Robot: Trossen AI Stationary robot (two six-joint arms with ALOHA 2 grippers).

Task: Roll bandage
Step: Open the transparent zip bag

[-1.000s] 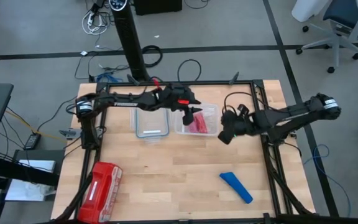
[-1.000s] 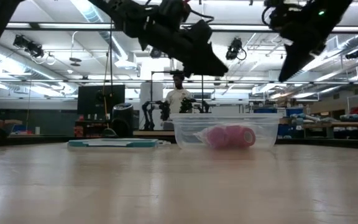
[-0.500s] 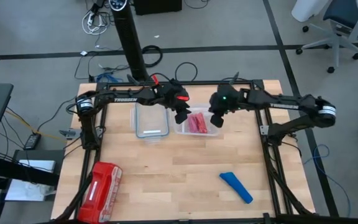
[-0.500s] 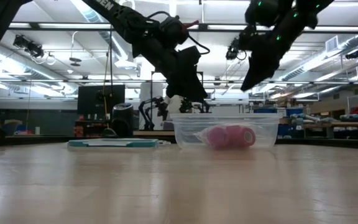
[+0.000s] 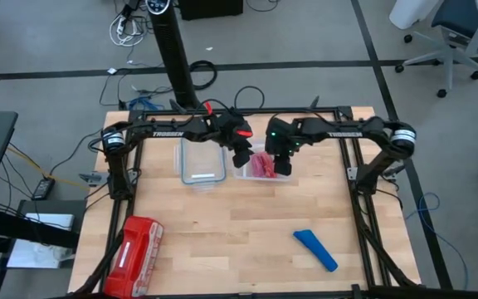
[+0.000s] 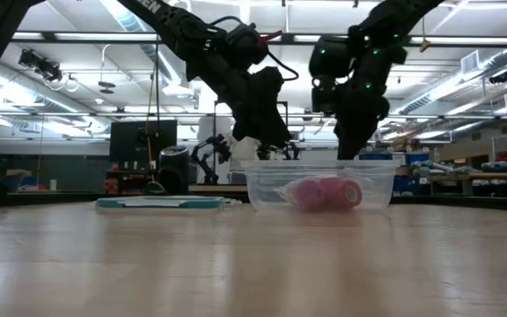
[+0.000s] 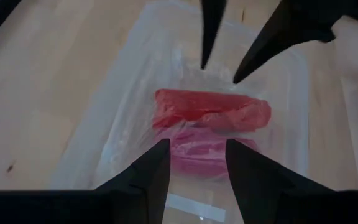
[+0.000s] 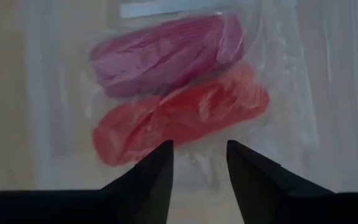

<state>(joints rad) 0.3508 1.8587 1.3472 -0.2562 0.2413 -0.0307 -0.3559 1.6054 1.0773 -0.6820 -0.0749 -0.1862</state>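
The blue bandage (image 5: 315, 250) lies flat on the wooden table near its front right, far from both arms. My left gripper (image 5: 241, 158) and my right gripper (image 5: 282, 164) both hang open over a clear plastic tub (image 5: 274, 146), its wall (image 6: 262, 187) showing in the low view. In the tub lie a red roll (image 7: 210, 112) and a pink roll (image 7: 197, 149). My left gripper (image 7: 197, 168) points down at the rolls, and my right gripper (image 8: 199, 162) points down at the red roll (image 8: 179, 115). Neither touches them.
The tub's clear lid lies just left of the tub. A red zip pouch (image 5: 135, 247) lies at the table's front left. Bare wood spreads across the middle and front of the table.
My right gripper has swung from the table's right side toward the left and come down over the tub with the rolls, turning about its wrist as it went. My left gripper has tipped further downward and sunk a little toward the same tub.
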